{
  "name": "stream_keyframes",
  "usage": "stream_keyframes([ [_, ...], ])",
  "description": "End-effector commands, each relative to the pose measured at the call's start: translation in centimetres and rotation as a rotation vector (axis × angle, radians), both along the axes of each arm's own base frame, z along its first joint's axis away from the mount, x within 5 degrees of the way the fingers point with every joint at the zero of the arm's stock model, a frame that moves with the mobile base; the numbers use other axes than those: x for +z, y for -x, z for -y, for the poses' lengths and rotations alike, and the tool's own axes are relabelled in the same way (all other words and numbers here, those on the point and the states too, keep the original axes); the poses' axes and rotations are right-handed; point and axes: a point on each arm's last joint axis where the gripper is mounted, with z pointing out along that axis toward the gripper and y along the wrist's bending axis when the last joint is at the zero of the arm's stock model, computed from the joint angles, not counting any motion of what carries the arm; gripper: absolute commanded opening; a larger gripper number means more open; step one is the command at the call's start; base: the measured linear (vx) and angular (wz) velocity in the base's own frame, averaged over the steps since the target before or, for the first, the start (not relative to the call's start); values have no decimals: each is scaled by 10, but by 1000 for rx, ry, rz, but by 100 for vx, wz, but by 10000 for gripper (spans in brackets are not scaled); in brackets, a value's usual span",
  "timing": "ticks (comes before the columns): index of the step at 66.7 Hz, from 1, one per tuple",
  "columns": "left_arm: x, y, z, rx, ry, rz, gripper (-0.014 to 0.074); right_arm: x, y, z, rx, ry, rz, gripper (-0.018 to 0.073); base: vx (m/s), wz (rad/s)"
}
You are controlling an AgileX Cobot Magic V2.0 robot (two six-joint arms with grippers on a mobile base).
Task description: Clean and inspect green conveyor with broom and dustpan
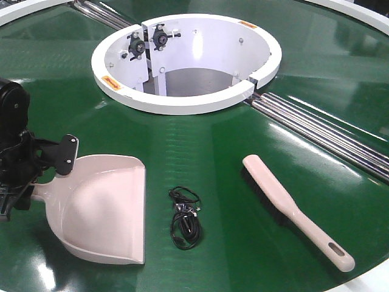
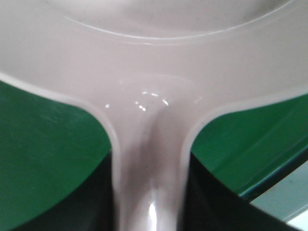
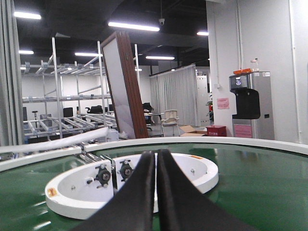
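On the green conveyor (image 1: 243,140) | left gripper (image 1: 45,176) is clamping the dustpan (image 1: 103,207) handle, lip facing the black cable (image 1: 185,216) for scooping | right gripper (image 3: 156,156) is hovering closed, empty | broom (image 1: 292,210) lying free.

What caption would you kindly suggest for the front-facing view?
Left gripper holding dustpan on green conveyor, tangled black cable and broom alongside.

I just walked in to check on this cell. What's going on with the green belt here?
The left gripper is clamped on the handle of the dustpan, which rests on the green belt. The broom lies untouched on the belt to the right, with a small tangle of black cable between the two. The right gripper is shut and holds nothing, pointing toward the white ring. No sweeping is under way yet.
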Motion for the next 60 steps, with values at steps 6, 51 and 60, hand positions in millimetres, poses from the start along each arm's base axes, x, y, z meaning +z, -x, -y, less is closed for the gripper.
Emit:
stream_keyframes([
  [6,20,1,2,3,8,59,-7,52,-14,-1,-11,-2,-66,-10,0,0],
  [51,20,1,2,3,7,59,-8,76,-75,-7,-31,154,-618,43,0,0],
  [60,20,1,2,3,8,59,-7,94,-88,-16,15,210,-742,132,0,0],
])
